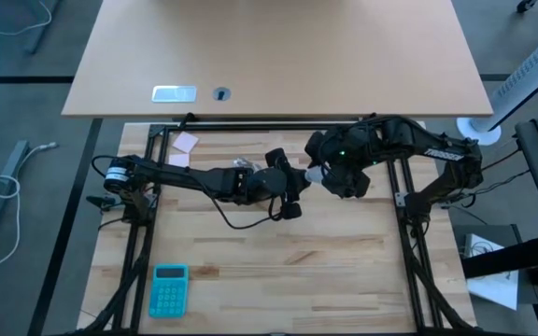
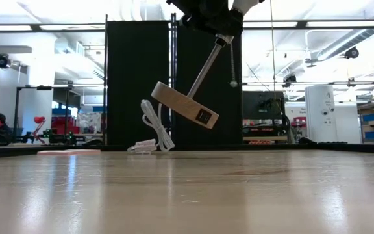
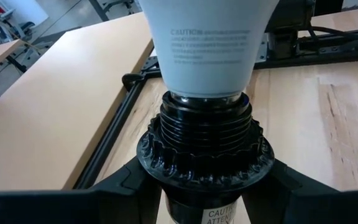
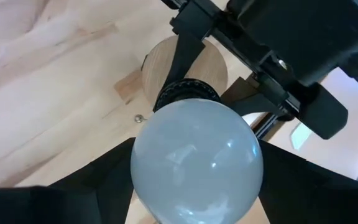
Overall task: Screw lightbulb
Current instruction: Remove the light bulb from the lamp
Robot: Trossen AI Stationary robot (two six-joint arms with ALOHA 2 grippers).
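Bulb (image 4: 196, 155) is up off the table, mid-air above the middle of the tabletop toward its far edge, neck sitting in the black socket (image 3: 205, 134). Right gripper (image 4: 194, 180) closed on the bulb's globe, fingers either side. Left gripper (image 3: 204, 186) closed on the socket body below the threaded collar, holding the lamp tilted; wooden disc (image 2: 184, 104) hangs angled in low view, white cord (image 2: 154, 130) trailing down to the table.

Progress, as judged: bulb is started in the socket, nearly seated w/ a thin band of metal base still showing in left wrist view. Can't tell if fully tight; prob. last turns plus release left.

Containers: socket is the only one, holds the bulb base. Calculator (image 1: 168, 289) near front-left corner, pink notes (image 1: 183, 145) by the far edge.
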